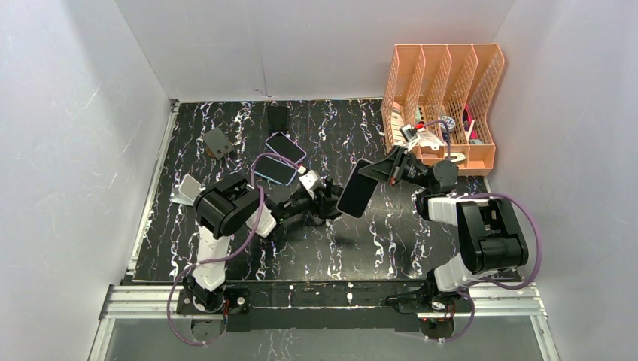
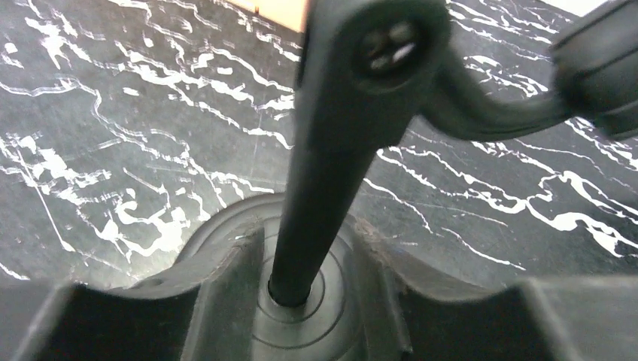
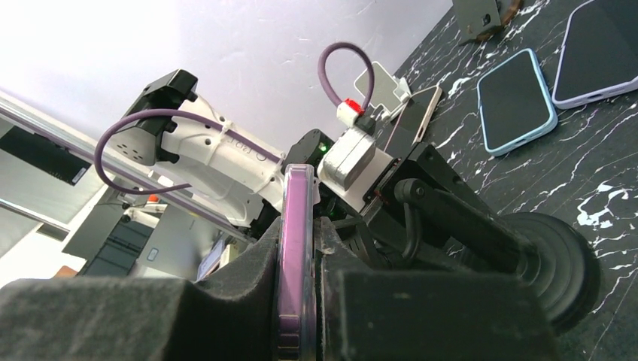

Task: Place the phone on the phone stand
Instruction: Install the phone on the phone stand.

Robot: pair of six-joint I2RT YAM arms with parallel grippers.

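Observation:
The phone stand is black, with a round base (image 2: 226, 226) and a pole (image 2: 316, 195) rising to a jointed head. My left gripper (image 2: 308, 289) is closing low on that pole, one finger each side, resting on the base. In the top view the left gripper (image 1: 325, 201) covers most of the stand at the table's middle. The stand's base (image 3: 560, 263) also shows in the right wrist view. My right gripper (image 1: 387, 171) is shut on a purple-cased phone (image 1: 355, 189), held tilted in the air just right of the stand. In the right wrist view the phone (image 3: 295, 195) stands edge-on between the pads.
A lavender-cased phone (image 1: 286, 145) and a blue-cased phone (image 1: 276, 171) lie flat behind the left arm. A white stand (image 1: 186, 188) sits at the left, a small dark stand (image 1: 218, 143) and a black object (image 1: 277, 116) further back. An orange file organiser (image 1: 444, 105) stands at the back right.

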